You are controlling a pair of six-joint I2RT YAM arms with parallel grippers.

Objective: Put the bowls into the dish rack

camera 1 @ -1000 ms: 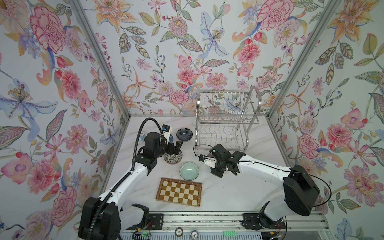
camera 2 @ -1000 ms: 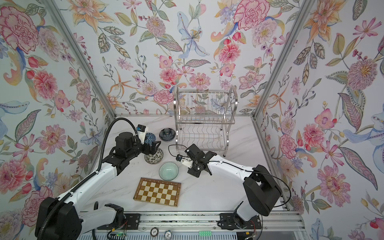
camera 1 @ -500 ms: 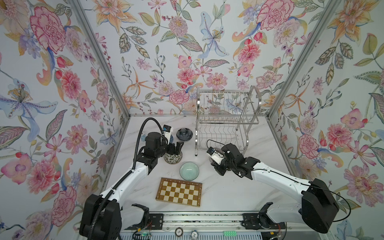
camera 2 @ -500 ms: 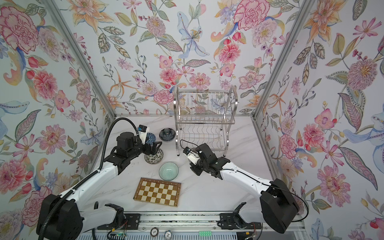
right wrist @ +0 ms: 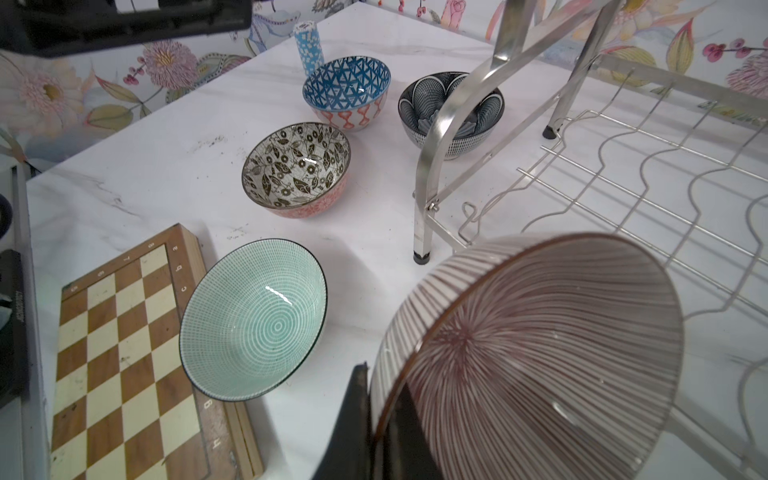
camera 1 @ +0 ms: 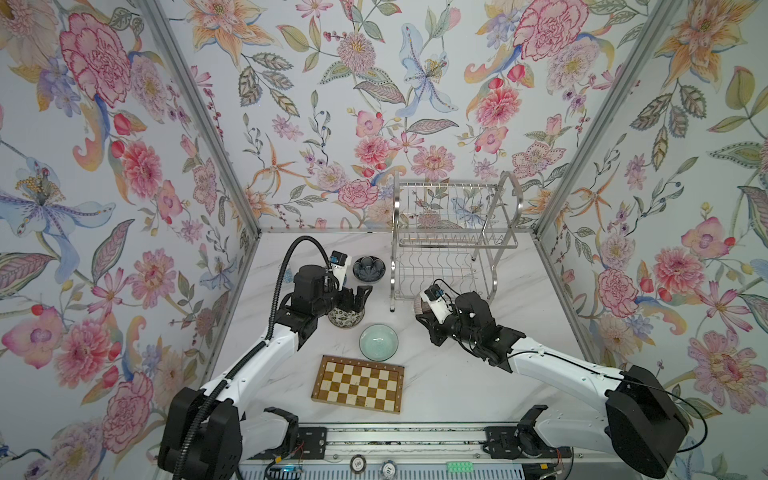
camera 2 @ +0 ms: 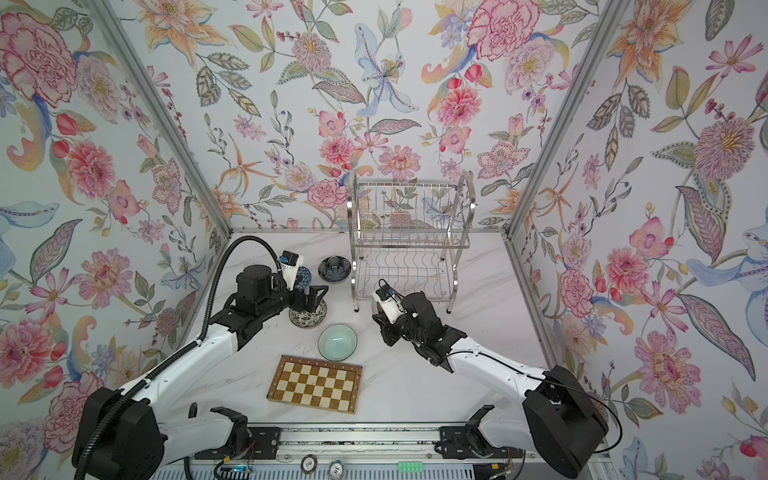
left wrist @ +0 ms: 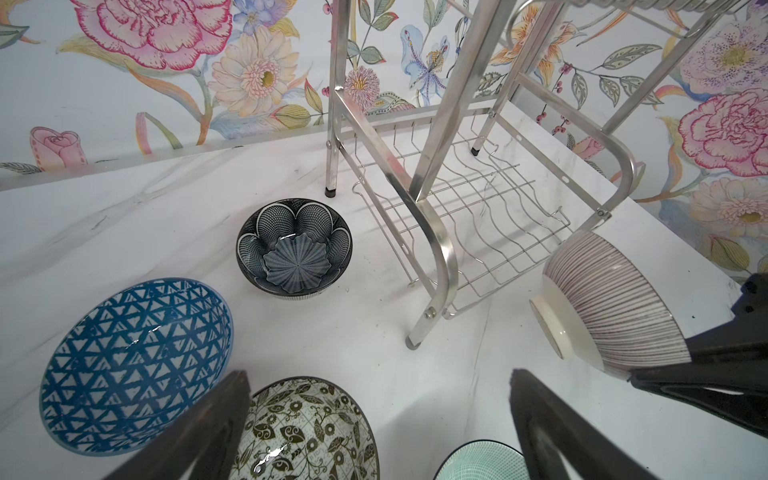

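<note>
Right gripper (camera 1: pixel 424 319), clamped on the lined bowl (right wrist: pixel 540 353): ahead, the lower tier (left wrist: pixel 478 232) of the dish rack (camera 1: pixel 392 257) lies open between the posts, and the upper tier (camera 1: pixel 455 241) caps the room above. The front leg (right wrist: pixel 423 232) stands just beside the bowl, toward the left arm. Left gripper (camera 1: pixel 355 298), jaws wide: floral bowl (left wrist: pixel 307 432) directly beneath, blue lattice bowl (left wrist: pixel 133 365) just beside one finger, navy petal bowl (left wrist: pixel 294 248) ahead across bare marble, green bowl (right wrist: pixel 253 320) near the other finger. Checkered board (right wrist: pixel 124 353) lies back toward the arm bases, apart from both grippers.
</note>
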